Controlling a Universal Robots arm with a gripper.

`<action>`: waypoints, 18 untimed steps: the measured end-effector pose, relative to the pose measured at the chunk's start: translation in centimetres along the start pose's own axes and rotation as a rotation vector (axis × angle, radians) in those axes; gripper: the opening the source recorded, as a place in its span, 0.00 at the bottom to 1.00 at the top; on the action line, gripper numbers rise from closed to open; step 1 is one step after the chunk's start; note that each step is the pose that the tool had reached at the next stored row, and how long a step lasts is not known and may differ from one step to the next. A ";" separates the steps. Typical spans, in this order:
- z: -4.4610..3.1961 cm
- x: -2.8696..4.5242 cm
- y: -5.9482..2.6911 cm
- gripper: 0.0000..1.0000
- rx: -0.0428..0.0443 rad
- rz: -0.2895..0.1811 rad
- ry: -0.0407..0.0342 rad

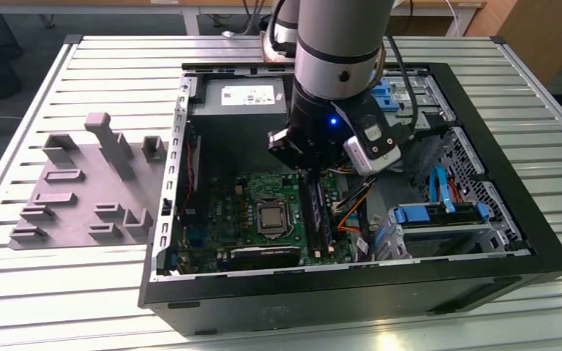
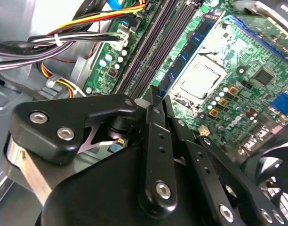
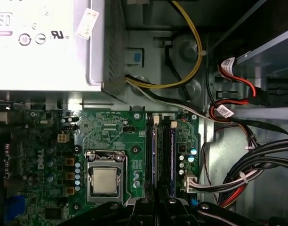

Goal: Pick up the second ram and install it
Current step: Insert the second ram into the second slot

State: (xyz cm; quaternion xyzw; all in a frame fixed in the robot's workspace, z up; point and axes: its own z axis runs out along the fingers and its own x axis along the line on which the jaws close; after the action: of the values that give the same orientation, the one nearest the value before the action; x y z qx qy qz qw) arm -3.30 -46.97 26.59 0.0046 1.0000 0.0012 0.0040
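A: Black metal gripper (image 3: 156, 205) at bottom centre of the first wrist view. Open or clamped? Clamped.

B: Thin blue ram stick (image 3: 153, 150) looks edge-on in the long black plastic slot (image 3: 149, 136), mid-frame just above it. Push straight and even, no tilt.

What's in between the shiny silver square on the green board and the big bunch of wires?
The long black memory slots stand between the silver processor and the wire bundle, as the first wrist view shows.
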 end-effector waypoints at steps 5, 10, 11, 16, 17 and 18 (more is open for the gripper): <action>0.54 -0.03 0.00 0.14 0.0003 0.011 0.0001; 0.74 -0.18 -0.04 0.14 0.0001 0.012 0.0000; 0.86 -0.19 -0.06 0.14 0.0002 0.015 0.0000; 1.54 -0.36 -0.23 0.14 0.0001 0.019 0.0000; 1.68 -0.40 -0.29 0.14 0.0002 0.019 0.0001; 1.79 -0.43 -0.35 0.14 0.0003 0.019 0.0002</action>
State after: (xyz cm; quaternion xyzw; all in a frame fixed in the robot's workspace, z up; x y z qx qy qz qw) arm -2.85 -47.32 24.81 0.0141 0.9999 0.0011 0.0039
